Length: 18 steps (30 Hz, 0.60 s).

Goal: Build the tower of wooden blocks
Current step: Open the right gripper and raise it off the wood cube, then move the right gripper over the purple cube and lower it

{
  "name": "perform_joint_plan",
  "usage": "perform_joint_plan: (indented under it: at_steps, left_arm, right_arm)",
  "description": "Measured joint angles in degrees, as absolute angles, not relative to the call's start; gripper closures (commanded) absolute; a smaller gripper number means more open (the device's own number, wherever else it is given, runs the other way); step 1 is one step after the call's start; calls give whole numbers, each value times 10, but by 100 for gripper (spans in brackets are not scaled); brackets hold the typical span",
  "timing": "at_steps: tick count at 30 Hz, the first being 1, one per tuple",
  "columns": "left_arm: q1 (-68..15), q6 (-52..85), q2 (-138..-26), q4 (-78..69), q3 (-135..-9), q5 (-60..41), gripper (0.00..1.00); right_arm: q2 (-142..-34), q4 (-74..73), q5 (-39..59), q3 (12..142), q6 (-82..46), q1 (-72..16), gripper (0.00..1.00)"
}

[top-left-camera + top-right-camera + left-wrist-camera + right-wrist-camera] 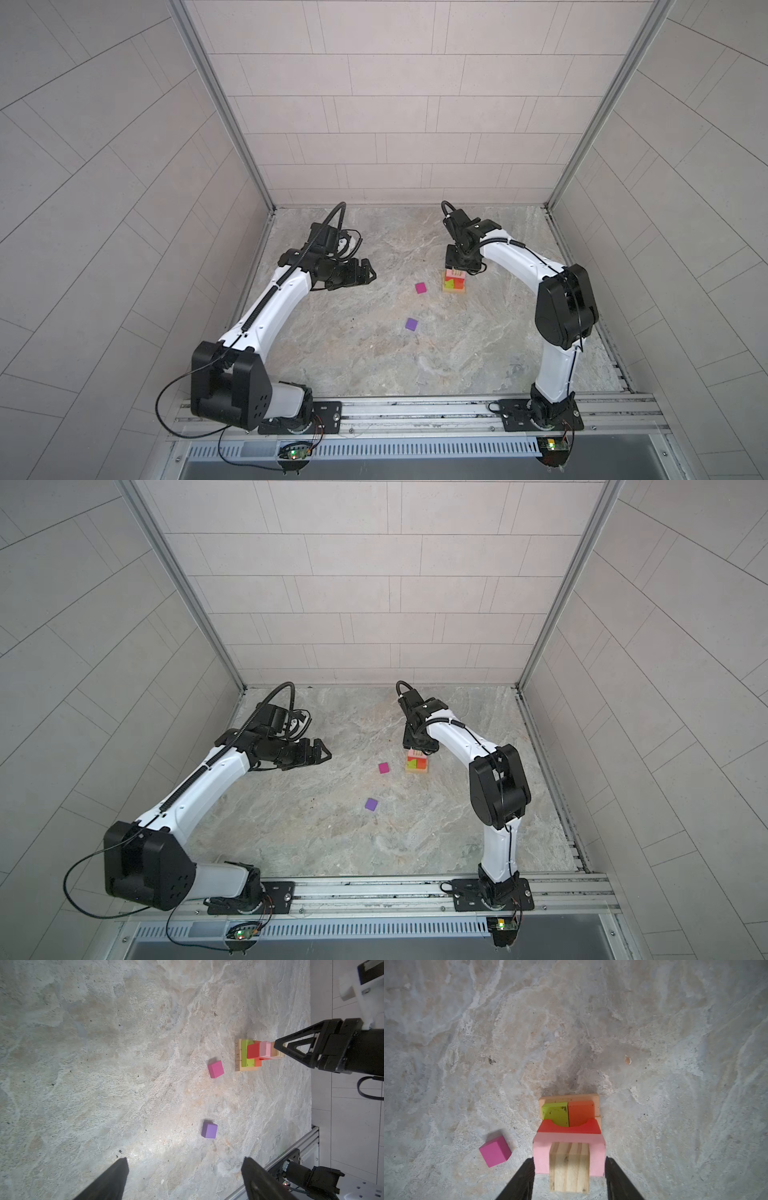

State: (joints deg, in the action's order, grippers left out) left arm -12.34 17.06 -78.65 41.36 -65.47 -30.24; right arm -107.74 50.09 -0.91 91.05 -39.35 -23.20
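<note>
Right jaws straddle tan block (569, 1165) atop tower (580, 1112), gap each side; left jaws wide, empty

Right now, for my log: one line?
tower: tan block topmost; right claw: open around it; left claw: open; loose: magenta cube, purple cube

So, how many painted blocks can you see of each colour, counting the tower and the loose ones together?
lime green block: 1
orange block: 1
red arch: 1
pink block: 1
magenta cube: 1
purple cube: 1
Total: 6 painted blocks
</note>
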Motion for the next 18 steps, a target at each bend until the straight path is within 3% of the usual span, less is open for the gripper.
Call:
perform_joint_plan:
  at_steps: [8, 18]
  left_arm:
    - [-123, 171, -787, 414, -655, -308, 8]
    - [-123, 171, -787, 413, -653, -309, 8]
  right_arm:
    - [-981, 476, 5, 856, -360, -234, 21]
    - [-915, 460, 37, 815, -303, -262, 11]
